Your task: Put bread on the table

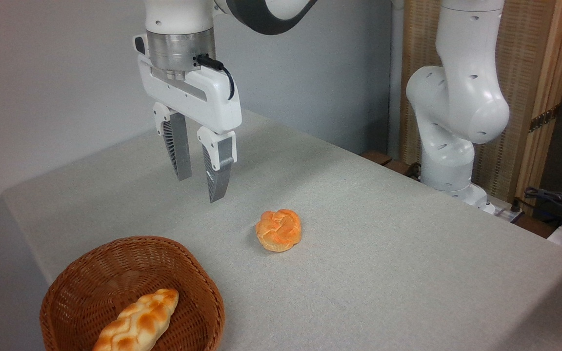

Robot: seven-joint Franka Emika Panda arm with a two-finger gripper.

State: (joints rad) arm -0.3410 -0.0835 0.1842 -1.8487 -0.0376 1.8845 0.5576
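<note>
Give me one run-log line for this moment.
tool: open, empty, above grey cloth table | golden braided loaf: in brown wicker basket | round orange bun: on table

Glossy white Panda arm point(456, 97) with rounded joint housings, small dark dimples and a dark grey band. Ribbed silver wrist flange under white casing. Black cable point(220, 73) plugged in at its side. White gripper point(200, 187) body, grey ribbed fingers point(179, 146) on white mounts.
</note>
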